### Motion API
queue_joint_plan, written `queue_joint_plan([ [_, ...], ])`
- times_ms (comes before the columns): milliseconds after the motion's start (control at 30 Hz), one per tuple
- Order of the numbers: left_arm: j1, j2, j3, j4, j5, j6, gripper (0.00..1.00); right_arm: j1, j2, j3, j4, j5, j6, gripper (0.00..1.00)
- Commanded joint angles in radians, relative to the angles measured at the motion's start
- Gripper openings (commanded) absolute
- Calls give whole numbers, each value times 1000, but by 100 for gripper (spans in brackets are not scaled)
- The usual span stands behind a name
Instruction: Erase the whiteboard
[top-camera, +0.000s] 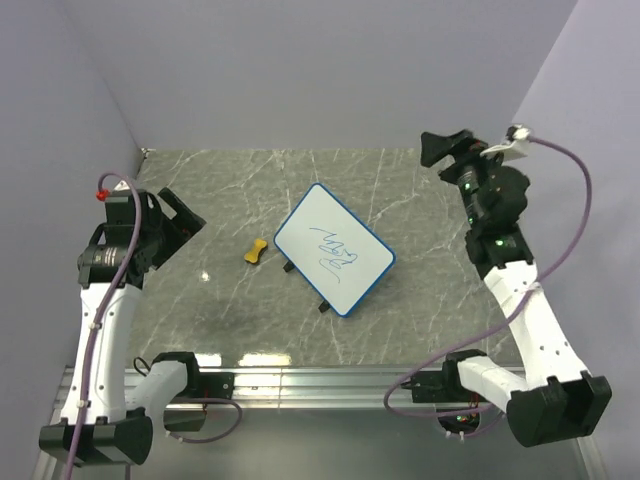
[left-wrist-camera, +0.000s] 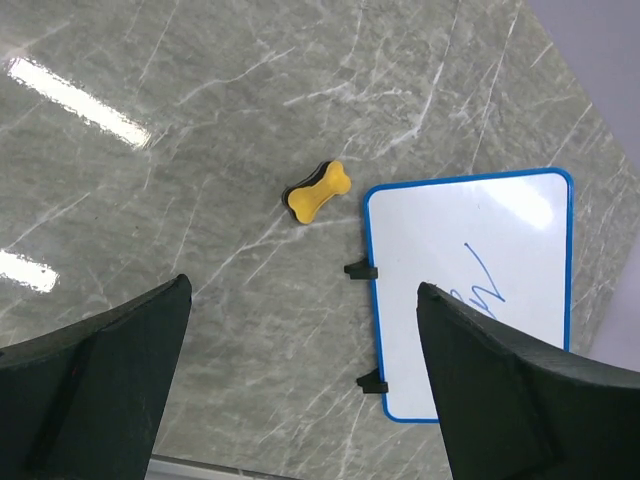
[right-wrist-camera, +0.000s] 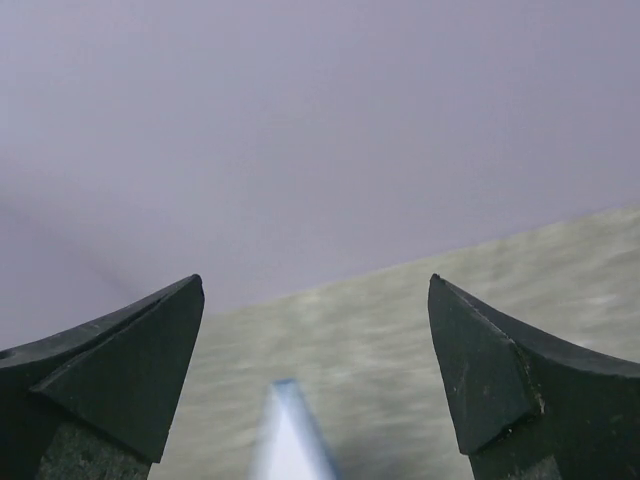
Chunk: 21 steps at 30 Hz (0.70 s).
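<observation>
**Left gripper open and empty, eraser lying toward the table's middle**

Left gripper (top-camera: 176, 226) hangs over the table (top-camera: 250, 180) with jaws spread wide, holding and touching nothing. To its right lies the yellow eraser (top-camera: 256, 251), just beside the whiteboard (top-camera: 300, 232) but apart from it. The board lies flat mid-table, long axis running from far-left to near-right, with a blue scribble (top-camera: 338, 252) on it. Judged from this layout, the left arm is nearer the eraser. The right gripper (top-camera: 446, 150) is raised at the far right, equally wide and empty.
</observation>
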Motion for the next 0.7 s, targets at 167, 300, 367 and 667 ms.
queue_joint_plan([
  [167,-20,56,53,36,-43,40,99,28,100,32,-631,-394,449,94],
  [300,-64,59,-41,28,-86,91,99,54,-134,-76,-704,-320,406,100],
  [367,-104,57,-79,42,-104,96,99,57,-184,-114,-775,-329,360,100],
  [667,-284,251,-234,215,-89,169,87,59,-301,-12,-1074,-333,168,100],
])
